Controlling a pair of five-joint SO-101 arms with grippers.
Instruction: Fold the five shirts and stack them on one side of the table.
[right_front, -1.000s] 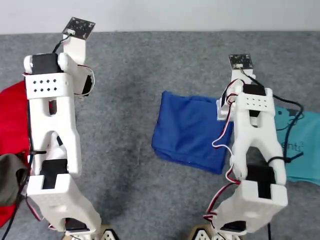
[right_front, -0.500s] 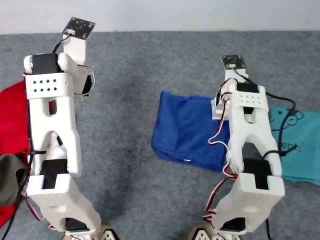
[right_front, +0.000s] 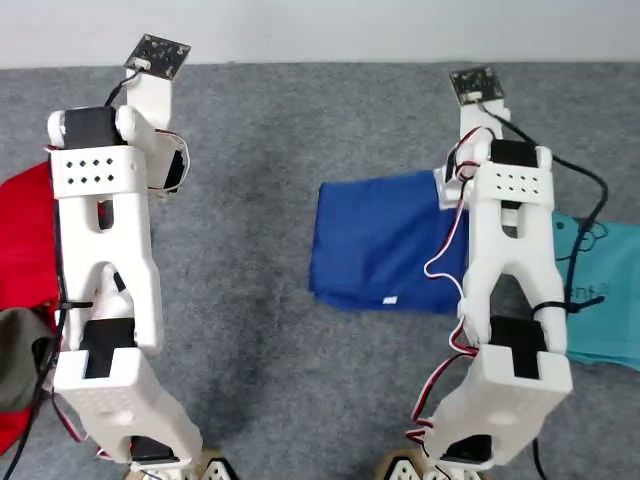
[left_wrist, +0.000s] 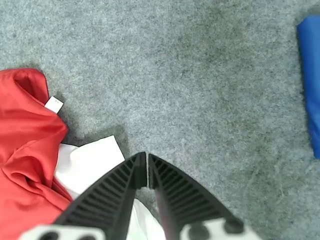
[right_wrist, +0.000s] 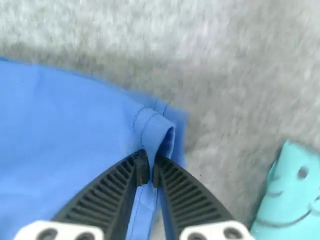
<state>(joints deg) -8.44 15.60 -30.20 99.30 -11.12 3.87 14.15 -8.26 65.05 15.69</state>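
Note:
A folded blue shirt (right_front: 385, 245) lies in the middle of the grey carpeted table. My right gripper (right_wrist: 148, 167) is shut on a pinched fold at the blue shirt's (right_wrist: 65, 140) far right edge; in the high view the right arm (right_front: 508, 230) covers that corner. A teal shirt (right_front: 600, 290) lies flat at the right; its corner (right_wrist: 292, 200) shows beside the blue one. A red shirt (right_front: 22, 250) is heaped at the left edge with a white shirt (left_wrist: 87, 167) next to the red cloth (left_wrist: 25, 150). My left gripper (left_wrist: 148, 172) is shut and empty above the carpet.
A dark olive garment (right_front: 22, 355) lies on the red shirt at the near left. Bare grey carpet (right_front: 250, 200) stretches between the two arms and along the far side. A white wall strip runs behind the table.
The right arm has pulled the blue shirt's right edge toward the far side, stretching and flattening the cloth. The left arm has stayed still.

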